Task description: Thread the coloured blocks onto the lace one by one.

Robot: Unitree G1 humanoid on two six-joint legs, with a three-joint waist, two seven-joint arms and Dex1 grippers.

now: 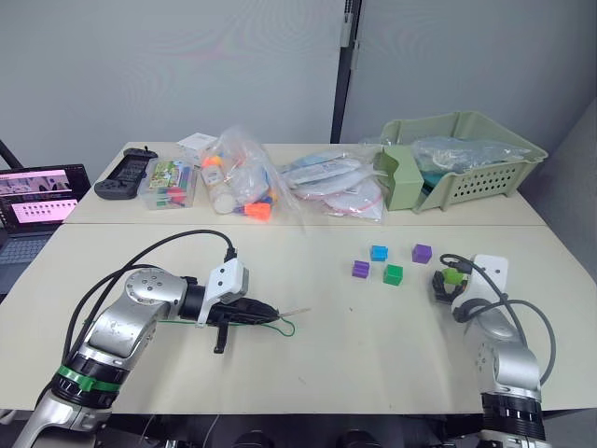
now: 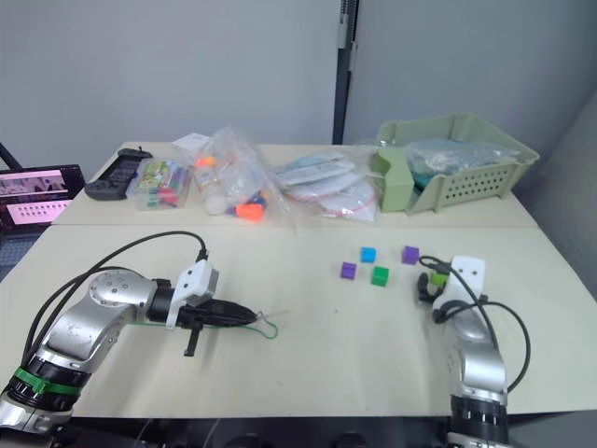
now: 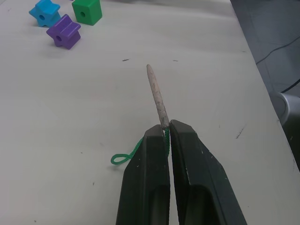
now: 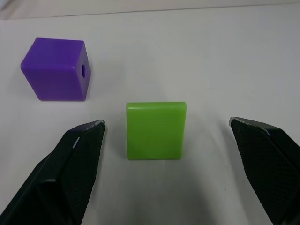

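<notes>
Holding lace: left gripper [image 3: 166,133] clenched on thin green string lace [image 3: 136,149], pale stiff tip [image 3: 156,96] jutting forward, likely for aiming at a hole.
Waiting blocks: purple star [image 1: 360,269], blue [image 1: 379,252], dark green [image 1: 393,273], purple cube [image 1: 422,253], mid-table.
Straddling block: right gripper [image 4: 164,133] spread wide around lime green plastic cube [image 4: 155,130], not touching; hole apparently hidden.

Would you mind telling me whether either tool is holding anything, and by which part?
The left tool grips the lace just behind its pale tip. The right tool is open around the lime green block, holding nothing.
</notes>
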